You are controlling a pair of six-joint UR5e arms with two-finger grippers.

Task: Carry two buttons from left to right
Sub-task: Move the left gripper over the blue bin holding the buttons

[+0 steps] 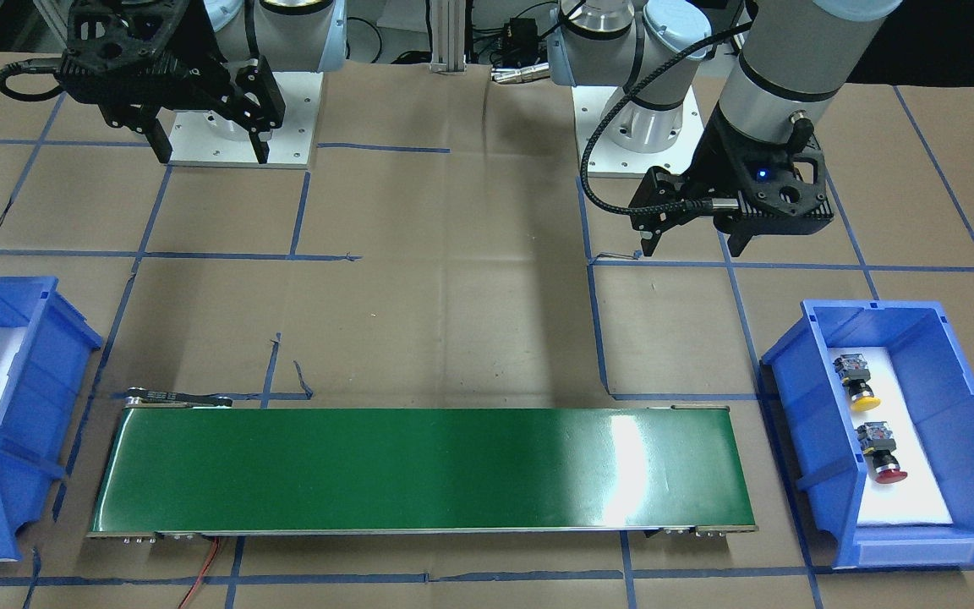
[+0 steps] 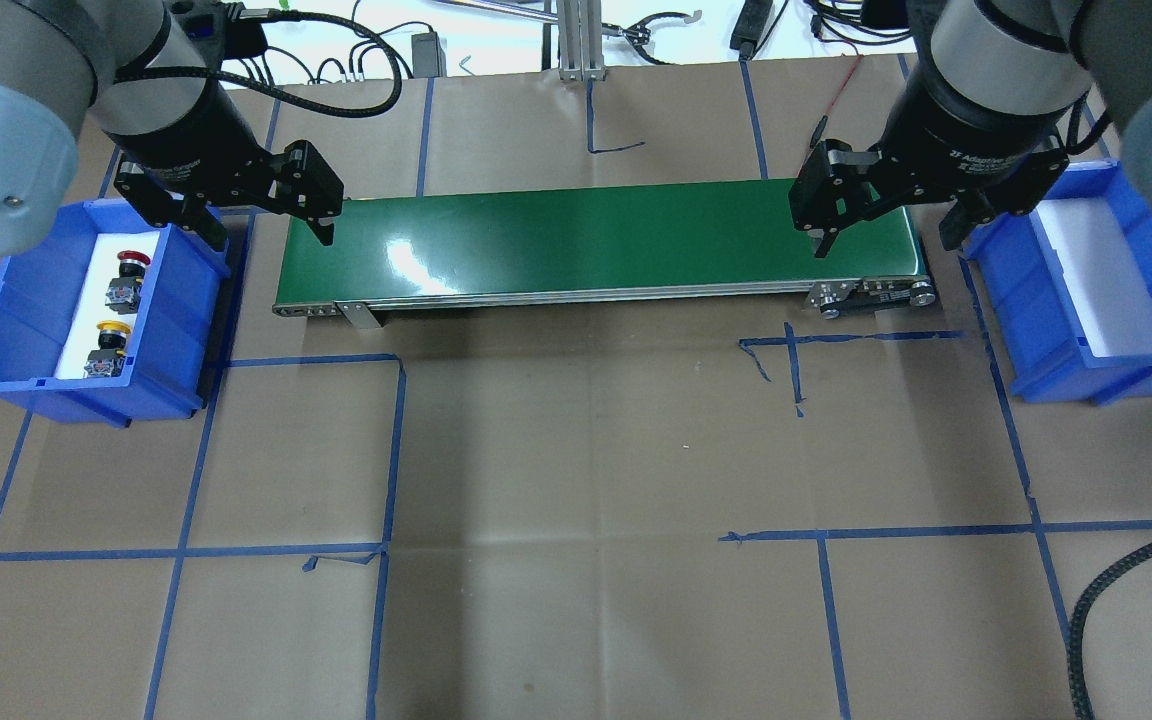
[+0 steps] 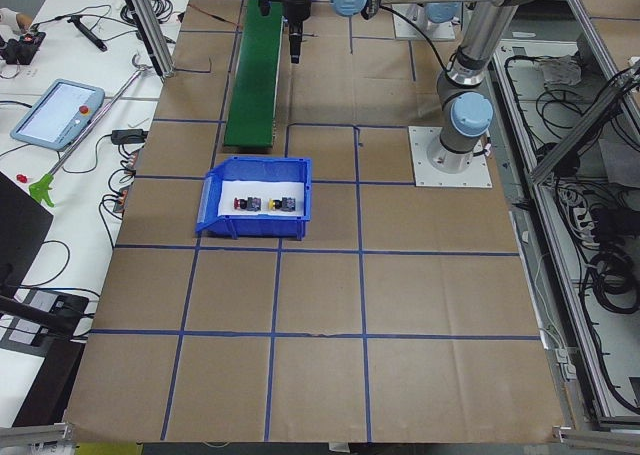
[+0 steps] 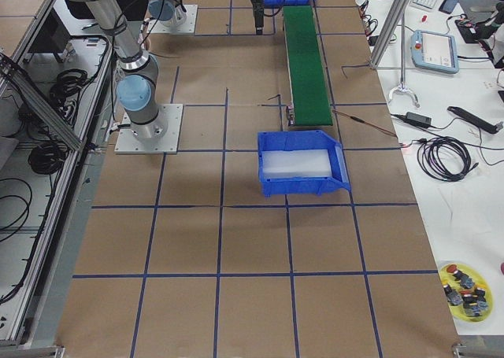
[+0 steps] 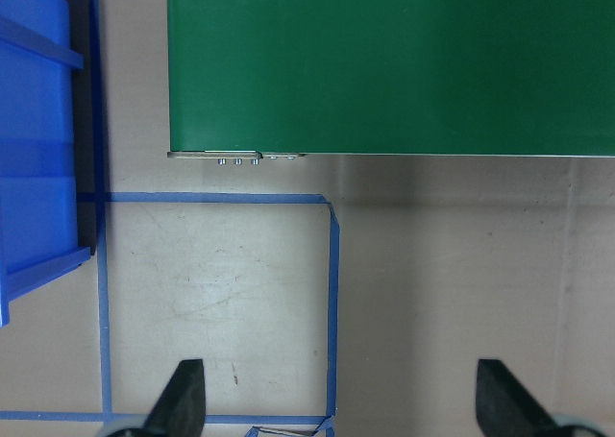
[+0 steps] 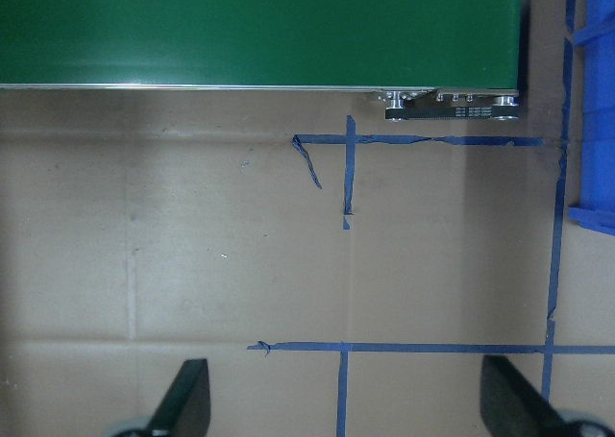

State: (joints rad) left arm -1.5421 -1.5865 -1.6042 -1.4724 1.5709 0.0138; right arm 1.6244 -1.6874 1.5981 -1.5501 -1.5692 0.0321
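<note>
Two buttons lie in the blue bin on my left: the red-capped one farther from me, the yellow-capped one nearer. They also show in the front-facing view, yellow and red. My left gripper is open and empty, hovering on my side of the green conveyor belt, near its left end; its fingers frame bare table. My right gripper is open and empty above the table on my side of the belt, near its right end.
A second blue bin with a white liner and nothing in it stands at the right end of the belt. Brown paper with blue tape lines covers the table. A red wire runs from the belt's right end.
</note>
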